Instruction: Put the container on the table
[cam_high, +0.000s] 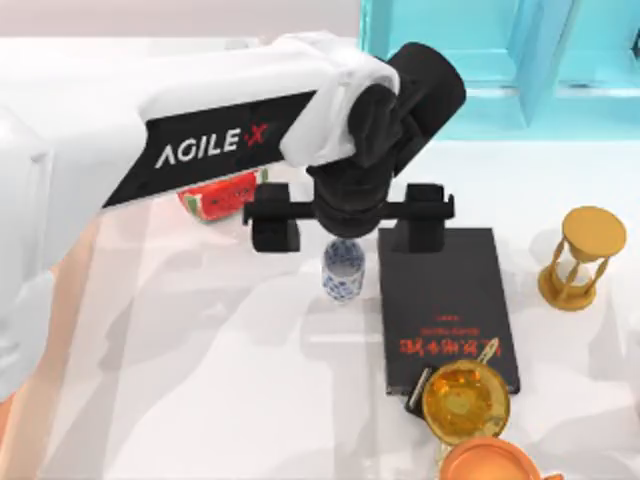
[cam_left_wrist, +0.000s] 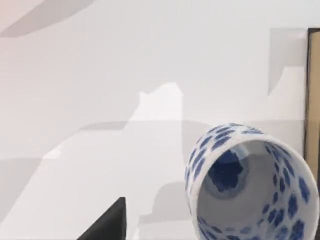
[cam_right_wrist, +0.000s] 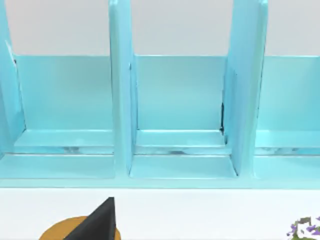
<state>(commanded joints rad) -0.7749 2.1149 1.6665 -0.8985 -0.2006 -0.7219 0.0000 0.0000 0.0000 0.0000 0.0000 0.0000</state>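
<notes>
1. Landmark: the black book (cam_high: 445, 305), lying flat on the white counter (cam_high: 200, 380).
2. Near the camera edge, a golden bowl (cam_high: 466, 400) overlaps the book's near corner.
3. The container (cam_high: 342, 270) stands upright on the counter just left of the book, apart from it; the left wrist view looks into its open mouth (cam_left_wrist: 250, 185).
4. The left end effector (cam_high: 348, 232) hangs over the container, fingers (cam_high: 275, 232) spread wide, one on each side, neither touching it.
5. Gold hourglass (cam_high: 582, 258): right of the book.
6. Watermelon pot (cam_high: 222, 195): far left of the book, under the arm.
7. The right wrist view faces a turquoise shelf (cam_right_wrist: 180, 125); right end effector state: cannot tell.
</notes>
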